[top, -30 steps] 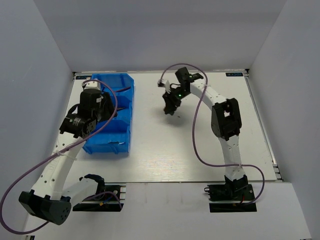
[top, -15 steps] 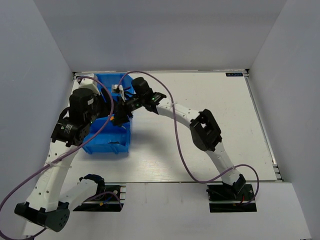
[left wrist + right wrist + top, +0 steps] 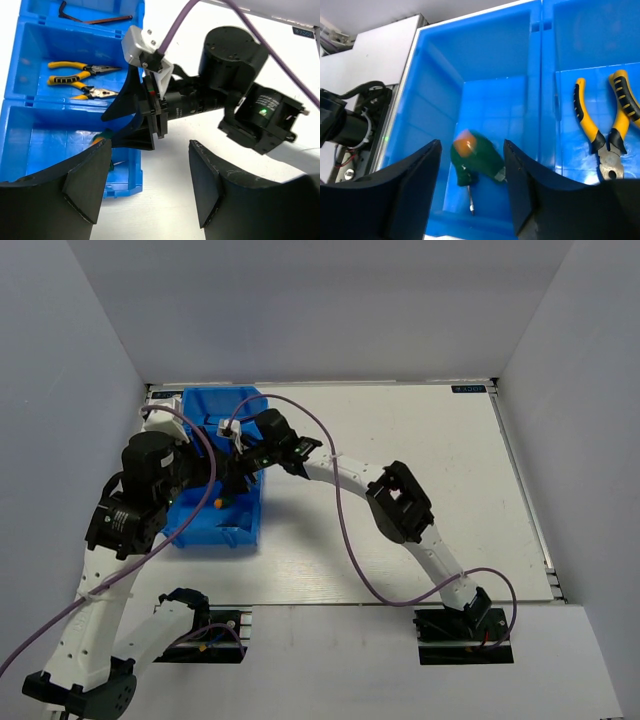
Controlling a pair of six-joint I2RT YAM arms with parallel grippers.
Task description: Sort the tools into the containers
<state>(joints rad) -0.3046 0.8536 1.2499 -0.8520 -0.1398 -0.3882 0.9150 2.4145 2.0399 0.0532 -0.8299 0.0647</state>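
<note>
Arms [image 3: 340, 475] meet at the blue bins [image 3: 215, 530], left gripper [image 3: 149, 150] spread, right gripper [image 3: 472, 150] spread above a blurred green screwdriver [image 3: 476, 161].

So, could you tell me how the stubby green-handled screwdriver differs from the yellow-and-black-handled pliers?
The stubby green-handled screwdriver is short, rounded and blurred between the right gripper's open jaws in the end compartment; the yellow-and-black-handled pliers are long, slim, sharp and flat next door. Both are in the blue plastic bins.

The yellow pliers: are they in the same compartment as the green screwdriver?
No, the pliers lie one compartment over, a blue wall between them and the screwdriver.
</note>
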